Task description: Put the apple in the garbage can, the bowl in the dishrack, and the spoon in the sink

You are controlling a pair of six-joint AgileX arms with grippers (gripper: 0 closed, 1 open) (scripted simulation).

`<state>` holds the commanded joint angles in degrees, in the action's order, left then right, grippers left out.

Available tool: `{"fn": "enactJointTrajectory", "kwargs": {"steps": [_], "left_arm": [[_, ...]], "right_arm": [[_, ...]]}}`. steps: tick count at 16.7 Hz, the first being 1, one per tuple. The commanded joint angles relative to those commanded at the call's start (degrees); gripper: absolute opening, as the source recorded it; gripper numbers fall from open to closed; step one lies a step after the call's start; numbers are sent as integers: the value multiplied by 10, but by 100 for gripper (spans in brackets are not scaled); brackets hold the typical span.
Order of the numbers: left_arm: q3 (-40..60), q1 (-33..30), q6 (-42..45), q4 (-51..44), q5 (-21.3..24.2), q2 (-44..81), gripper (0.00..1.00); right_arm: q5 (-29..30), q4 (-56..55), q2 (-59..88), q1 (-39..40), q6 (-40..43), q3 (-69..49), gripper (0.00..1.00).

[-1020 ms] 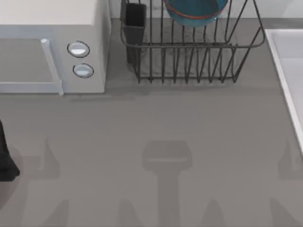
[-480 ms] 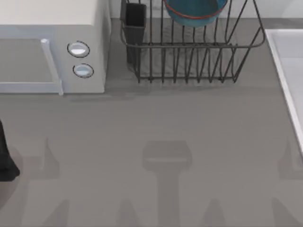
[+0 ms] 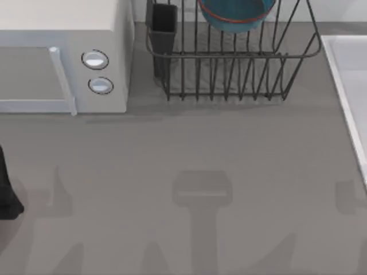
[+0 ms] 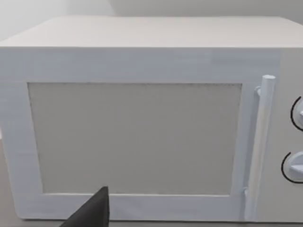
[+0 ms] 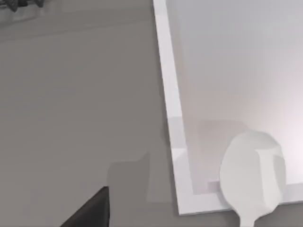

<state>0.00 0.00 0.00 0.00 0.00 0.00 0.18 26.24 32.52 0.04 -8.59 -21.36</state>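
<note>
**Bowl's racked, spoon's over the sink corner**

So from the top, the bowl [image 3: 236,14] sits inside the dishrack [image 3: 232,63] at the back of the table, blue with that reddish rim, poking up behind the wire bars. The rack's black cutlery cup [image 3: 163,28] is at its left corner, right beside the white microwave [image 3: 63,57] with its two round knobs. The sink [image 3: 350,86] runs along the table's right edge, pale rim and all.

The right wrist view looks down at the sink's corner, and the spoon [image 5: 253,177] is there, white, its bowl end over the basin just inside the raised rim [image 5: 171,118]. Can't tell if it's lying in there or being held above it. One dark finger [image 5: 90,210] of the right gripper pokes into that view, so whether its jaws are open or closed I can't say.

Left arm [image 3: 7,189] is parked at the table's left edge, facing the microwave door [image 4: 135,137]. One dark finger [image 4: 92,210] there too, jaw state unclear.
</note>
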Motion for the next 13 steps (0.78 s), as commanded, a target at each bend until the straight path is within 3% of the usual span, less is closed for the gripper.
{"fn": "enactJointTrajectory", "kwargs": {"steps": [7,13], "left_arm": [[0,0,0,0,0,0,100],[0,0,0,0,0,0,100]], "right_arm": [[3,241,315,0,-76,-186,100],[-2,330,426,1,-107,-259,100]]}}
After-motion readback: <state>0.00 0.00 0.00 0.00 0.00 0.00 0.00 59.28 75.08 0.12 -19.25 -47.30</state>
